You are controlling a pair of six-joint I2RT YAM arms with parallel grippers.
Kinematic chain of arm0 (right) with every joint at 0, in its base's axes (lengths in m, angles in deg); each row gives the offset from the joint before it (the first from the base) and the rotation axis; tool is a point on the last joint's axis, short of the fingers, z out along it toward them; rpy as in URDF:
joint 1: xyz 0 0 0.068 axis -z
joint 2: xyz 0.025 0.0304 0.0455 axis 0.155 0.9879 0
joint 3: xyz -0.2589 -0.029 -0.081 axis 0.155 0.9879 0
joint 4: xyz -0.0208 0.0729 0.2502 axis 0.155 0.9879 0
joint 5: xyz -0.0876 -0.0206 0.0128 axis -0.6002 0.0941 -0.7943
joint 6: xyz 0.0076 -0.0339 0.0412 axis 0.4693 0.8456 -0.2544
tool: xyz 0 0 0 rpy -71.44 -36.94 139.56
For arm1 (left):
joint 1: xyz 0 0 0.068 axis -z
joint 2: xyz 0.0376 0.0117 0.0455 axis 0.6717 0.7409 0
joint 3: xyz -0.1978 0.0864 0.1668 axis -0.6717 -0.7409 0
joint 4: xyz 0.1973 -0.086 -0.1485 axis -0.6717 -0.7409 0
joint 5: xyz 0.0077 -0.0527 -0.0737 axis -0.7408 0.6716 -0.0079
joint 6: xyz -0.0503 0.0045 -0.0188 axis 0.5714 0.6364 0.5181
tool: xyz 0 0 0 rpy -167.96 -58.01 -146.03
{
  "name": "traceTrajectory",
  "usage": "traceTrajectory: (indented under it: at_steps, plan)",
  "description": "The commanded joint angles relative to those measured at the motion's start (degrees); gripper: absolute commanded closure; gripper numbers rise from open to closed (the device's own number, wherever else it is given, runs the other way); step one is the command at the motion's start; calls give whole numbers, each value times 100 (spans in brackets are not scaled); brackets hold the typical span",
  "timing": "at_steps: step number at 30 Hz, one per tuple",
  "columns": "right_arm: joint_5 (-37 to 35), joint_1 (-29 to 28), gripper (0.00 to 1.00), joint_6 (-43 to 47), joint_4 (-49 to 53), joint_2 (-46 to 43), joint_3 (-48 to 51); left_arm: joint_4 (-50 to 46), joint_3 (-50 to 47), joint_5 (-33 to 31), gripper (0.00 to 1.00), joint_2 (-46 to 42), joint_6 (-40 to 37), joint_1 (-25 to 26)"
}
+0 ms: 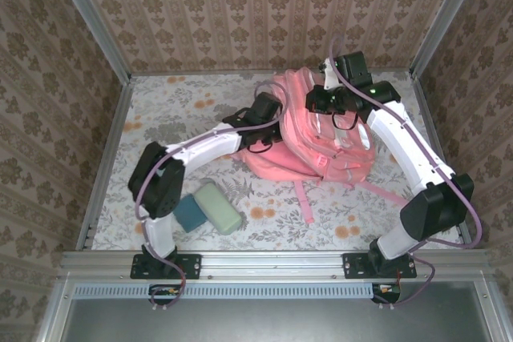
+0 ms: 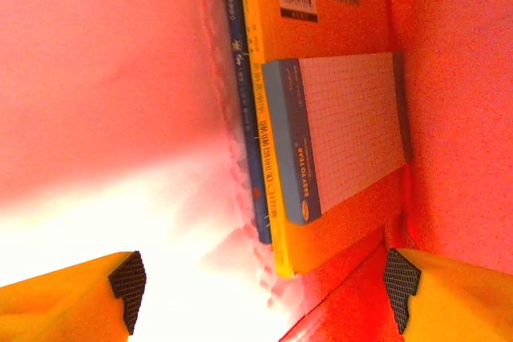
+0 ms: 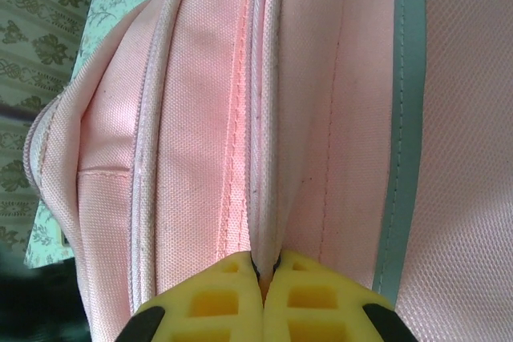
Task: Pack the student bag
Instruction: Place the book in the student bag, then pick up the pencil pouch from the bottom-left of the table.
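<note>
hard to see: book tops cut off by the frame.
student bag point(image 1: 321, 138): one, pink, lying at 1 o'clock on the table point(image 1: 184, 102).
inside: one grid notepad point(image 2: 353, 134) on one orange book point(image 2: 353, 34); one blue book point(image 2: 244, 118) alongside.
left gripper point(image 2: 263, 287): spread wide inside the bag.
right gripper point(image 3: 263, 278): pressed together, pinching a bag fold.
at 7 o'clock: one blue case point(image 1: 191, 212), one green case point(image 1: 218, 207), touching.

Pink student bag point(image 1: 321, 146) with pale grey-white trim on a counter point(image 1: 184, 106) printed with grey leaves and orange blossoms, near a pale green case point(image 1: 218, 207) and a teal-blue block point(image 1: 191, 212). Inside the pink lining: an orange book point(image 2: 353, 34), a dark blue book point(image 2: 238, 78) and a white, blue-spined pad point(image 2: 353, 126) ruled in fine squares. The walls point(image 1: 240, 6) wear brown damask.
</note>
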Motion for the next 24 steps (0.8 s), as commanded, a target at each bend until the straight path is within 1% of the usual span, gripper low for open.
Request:
traceTrajectory:
  at_steps: [1, 6, 9, 12, 16, 18, 20, 23, 24]
  plan:
    - [157, -31, 100, 15, -579, -321, 225, -598, -455, -409, 19, -775, -347, -241]
    - [20, -100, 100, 28, -794, -420, 589, -1445, -1338, -825, 19, -1844, -273, -584]
    - [-35, -153, 100, 35, -905, -411, 660, -2416, -1627, -1279, 20, -2316, 75, -663]
    - [-108, -193, 100, 20, -987, -341, 661, -3299, -1699, -1466, 21, -2615, 518, -619]
    - [-170, -258, 100, -60, -1029, -280, 680, -3984, -1716, -1587, 20, -2743, 1019, -351]
    - [-182, -297, 100, -80, -1218, -274, 702, -4242, -1677, -1644, 18, -2696, 1274, -205]
    - [-211, -345, 100, -76, -1255, -279, 728, -4544, -1640, -1738, 11, -2593, 1554, -41]
    - [-239, -375, 100, -111, -1299, -291, 763, -4906, -1602, -1856, 7, -2494, 1916, 245]
    - [-249, -384, 100, -117, -1327, -297, 794, -5019, -1598, -1894, 0, -2472, 2070, 342]
